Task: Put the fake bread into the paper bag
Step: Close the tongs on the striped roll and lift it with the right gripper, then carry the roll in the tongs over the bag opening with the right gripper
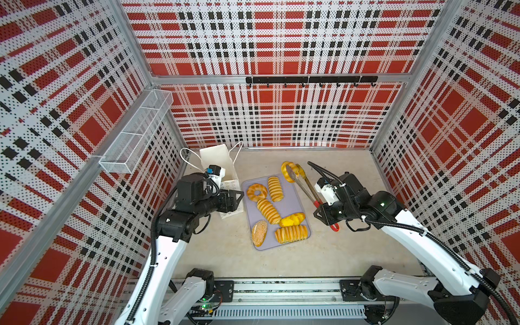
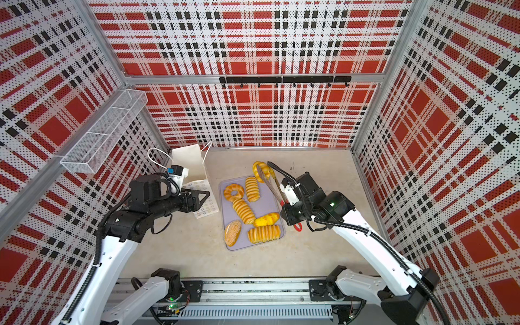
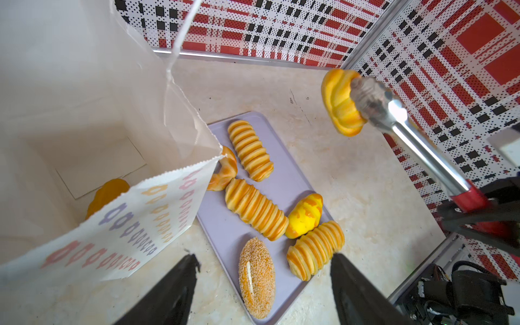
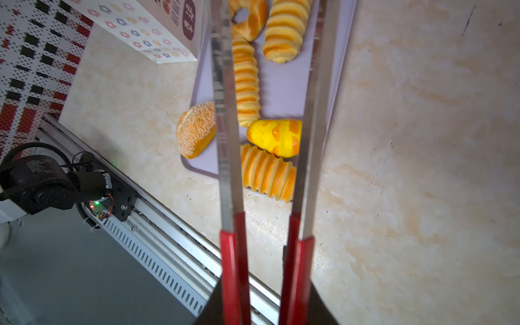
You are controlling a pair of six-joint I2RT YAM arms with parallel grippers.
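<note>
Steel tongs (image 4: 226,140) with red handles sat clamped in the right gripper (image 4: 267,311), jaws squeezed on both handles; tong tips pinched one golden bun (image 3: 337,104), held clear of the table (image 1: 351,253), just past the far end of the lilac tray (image 1: 294,202); paper bag (image 1: 216,157) stood upright at far left, mouth open, tray just beside it on the right; one bread (image 3: 107,194) lay on the bag floor; six of the fake bread (image 2: 244,211) lay on the tray: ring (image 1: 257,192) and ridged loaf (image 1: 275,188) at the far end, second ridged loaf (image 1: 268,211) mid-tray, yellow scored bun (image 1: 292,219), third ridged loaf (image 1: 291,233) and seeded oval (image 1: 259,232) at the near end; left gripper (image 3: 266,259) had jaws spread wide, nothing between them, hovering by the bag's near right corner; contact with the paper unclear.

Judgement: breads looked like light foam, soft and springy; glossy skin probably slippery against smooth steel; a hard squeeze would dent, not break; best hold was across the short width at the middle, so the piece hangs balanced; golden bun was caught near one edge, on its side, so it could swivel or slip; bag paper looked thin and easy to tip; release belonged above the mouth, clear of the cord handles (image 3: 182,35).
</note>
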